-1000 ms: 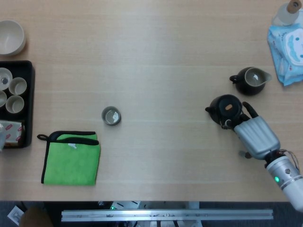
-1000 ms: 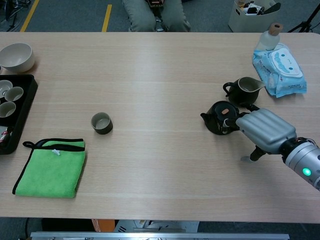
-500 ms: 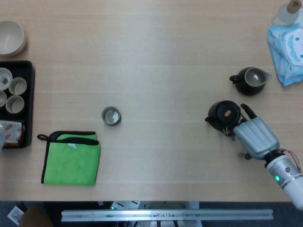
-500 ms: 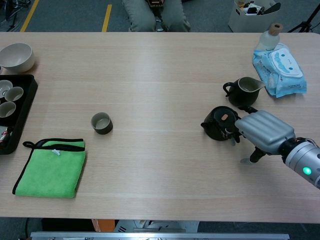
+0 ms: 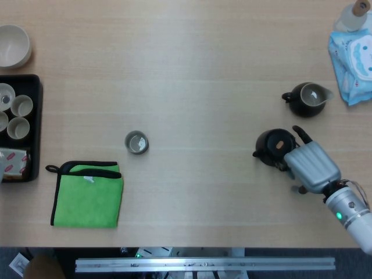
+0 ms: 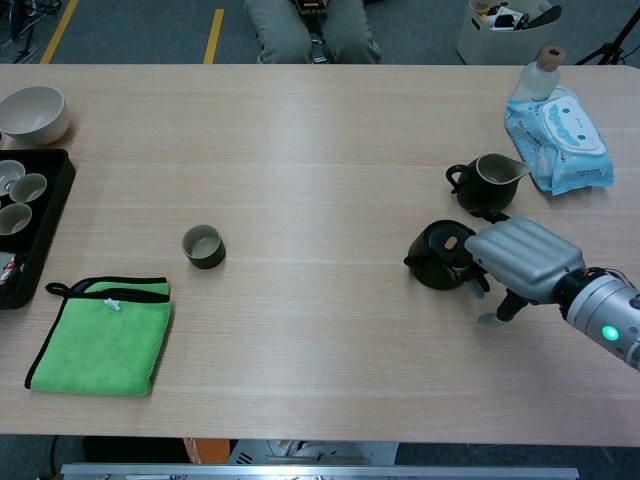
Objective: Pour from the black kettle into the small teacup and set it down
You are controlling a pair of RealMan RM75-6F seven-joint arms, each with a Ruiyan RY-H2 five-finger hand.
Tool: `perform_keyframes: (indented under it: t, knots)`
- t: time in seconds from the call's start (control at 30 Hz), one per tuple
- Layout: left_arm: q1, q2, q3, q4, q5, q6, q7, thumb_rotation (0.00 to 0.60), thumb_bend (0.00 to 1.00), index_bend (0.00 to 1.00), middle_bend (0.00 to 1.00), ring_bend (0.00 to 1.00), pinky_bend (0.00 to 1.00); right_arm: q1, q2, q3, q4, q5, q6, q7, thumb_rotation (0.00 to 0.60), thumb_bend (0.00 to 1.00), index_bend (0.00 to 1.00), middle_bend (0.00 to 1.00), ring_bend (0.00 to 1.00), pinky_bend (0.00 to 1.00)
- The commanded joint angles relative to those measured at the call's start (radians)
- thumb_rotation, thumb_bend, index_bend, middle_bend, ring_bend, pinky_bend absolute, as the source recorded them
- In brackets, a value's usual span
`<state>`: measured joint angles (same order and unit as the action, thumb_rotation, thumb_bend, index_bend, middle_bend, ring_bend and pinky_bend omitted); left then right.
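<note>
The black kettle (image 5: 273,146) (image 6: 437,256) stands at the right of the table, spout pointing left. My right hand (image 5: 311,165) (image 6: 520,258) grips it from its right side, fingers curled round the handle, which the hand hides. The small teacup (image 5: 136,142) (image 6: 203,246) stands alone left of centre, far from the kettle. It is dark outside and pale inside. My left hand shows in neither view.
A dark pitcher (image 5: 308,99) (image 6: 484,182) stands just behind the kettle. A blue wipes pack (image 5: 354,58) and a bottle (image 6: 541,70) lie at the far right. A green cloth (image 5: 87,193) lies front left, beside a black tray (image 5: 36,128) of cups and a pale bowl (image 5: 13,45).
My right hand has drawn the kettle a little toward the table's front edge, away from the pitcher. The teacup has not moved.
</note>
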<state>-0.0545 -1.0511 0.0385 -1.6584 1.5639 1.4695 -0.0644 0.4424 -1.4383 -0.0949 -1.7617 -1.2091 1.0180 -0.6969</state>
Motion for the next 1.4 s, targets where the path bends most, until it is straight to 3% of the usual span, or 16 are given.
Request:
perform_keyframes:
  t: [0.03,0.5,0.9,1.4]
  knots:
    - [0.001,0.002,0.0,-0.001,-0.001,0.0,0.0,0.6,0.39,0.17,0.12,0.12,0.13,0.004,-0.002,0.004,0.0,0.007,-0.002,0.0,0.6,0.0,0.76,0.73,0.69,0.0]
    - [0.005,0.013,-0.001,-0.008,-0.008,0.002,-0.004,0.6,0.39,0.17,0.12,0.12,0.13,0.05,-0.008,0.047,-0.007,0.068,-0.036,0.024,0.6,0.01,0.9,0.86,0.81,0.0]
    - [0.006,0.017,-0.003,-0.017,-0.01,0.0,0.005,0.6,0.39,0.17,0.12,0.12,0.13,0.072,-0.01,0.075,0.015,0.08,-0.038,0.083,0.6,0.0,0.99,0.93,0.85,0.0]
    - [0.001,0.018,-0.007,-0.043,-0.01,-0.005,0.042,0.6,0.39,0.17,0.12,0.12,0.13,0.087,0.032,0.107,0.038,0.055,-0.045,0.211,0.6,0.0,1.0,0.94,0.86,0.0]
